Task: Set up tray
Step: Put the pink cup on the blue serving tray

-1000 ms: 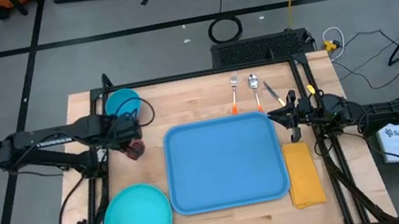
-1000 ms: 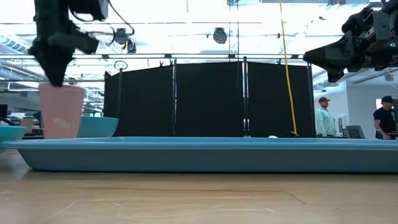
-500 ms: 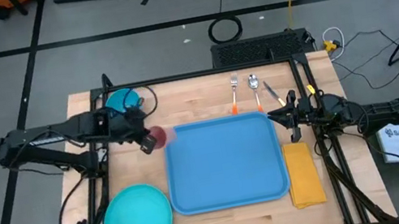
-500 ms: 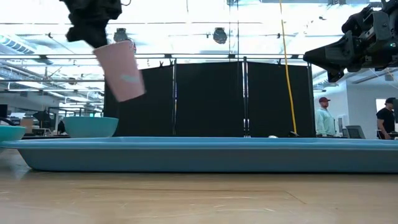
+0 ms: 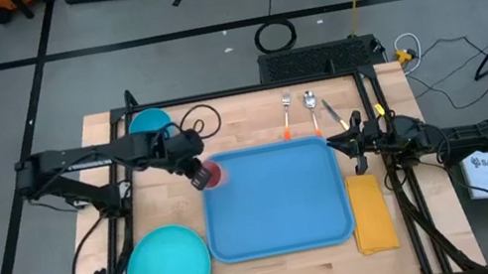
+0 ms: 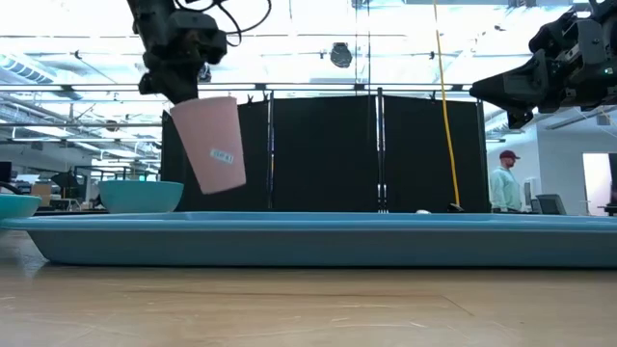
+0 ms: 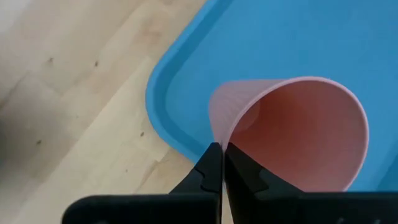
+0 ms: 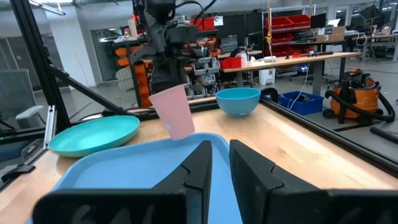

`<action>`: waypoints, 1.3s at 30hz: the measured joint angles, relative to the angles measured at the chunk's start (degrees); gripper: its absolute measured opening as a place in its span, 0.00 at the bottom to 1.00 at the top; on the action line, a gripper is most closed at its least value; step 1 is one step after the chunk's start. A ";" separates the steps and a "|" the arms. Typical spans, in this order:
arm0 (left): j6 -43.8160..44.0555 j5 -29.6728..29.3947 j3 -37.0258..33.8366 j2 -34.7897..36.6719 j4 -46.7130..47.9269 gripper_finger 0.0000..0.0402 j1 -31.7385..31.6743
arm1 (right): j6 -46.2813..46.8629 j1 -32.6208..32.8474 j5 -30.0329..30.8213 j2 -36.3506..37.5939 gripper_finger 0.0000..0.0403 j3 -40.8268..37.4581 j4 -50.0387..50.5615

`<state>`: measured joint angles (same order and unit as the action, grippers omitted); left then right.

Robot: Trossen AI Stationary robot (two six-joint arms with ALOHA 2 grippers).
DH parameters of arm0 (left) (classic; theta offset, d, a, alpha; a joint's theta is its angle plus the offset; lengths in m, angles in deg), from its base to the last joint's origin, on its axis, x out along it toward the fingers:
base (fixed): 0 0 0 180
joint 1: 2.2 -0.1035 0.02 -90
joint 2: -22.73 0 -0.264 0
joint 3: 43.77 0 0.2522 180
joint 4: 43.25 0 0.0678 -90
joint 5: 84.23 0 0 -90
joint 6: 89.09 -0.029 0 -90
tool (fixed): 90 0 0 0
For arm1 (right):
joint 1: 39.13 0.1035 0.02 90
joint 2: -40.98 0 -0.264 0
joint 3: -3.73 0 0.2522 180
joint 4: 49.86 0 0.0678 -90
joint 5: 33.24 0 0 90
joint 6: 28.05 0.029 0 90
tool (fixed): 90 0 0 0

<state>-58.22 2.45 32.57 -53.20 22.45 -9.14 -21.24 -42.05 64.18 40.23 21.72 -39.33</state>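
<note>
The blue tray [image 5: 275,199] lies flat in the middle of the bench [image 5: 241,122]. The left tool [image 5: 198,173] pinches the rim of a pink cup [image 6: 212,143], tilted in the air over the tray's 10 o'clock corner. The right tool [image 5: 337,141] waits at the tray's 2 o'clock corner, its fingers a little apart.

- Tray [image 5: 277,207]: a large, flat, blue plastic rectangle with rounded corners and a low raised rim.
- Pose: lies flat on the wooden worktop, its long sides running from left to right in the high view.
- Place: near the middle of the worktop, slightly toward its right edge.
- Low view: its near rim [image 6: 318,243] shows as a long blue band resting on the wood.
- State: its inner surface is bare blue plastic.
</note>
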 joint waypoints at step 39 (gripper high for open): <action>-4.12 6.13 0.13 -10.33 -2.00 0.07 -7.93 | 0.00 0.01 0.00 -0.68 0.12 -0.04 -0.27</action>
<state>-62.34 8.59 32.70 -63.53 20.45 -17.08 -21.24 -42.04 64.18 39.55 21.68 -39.60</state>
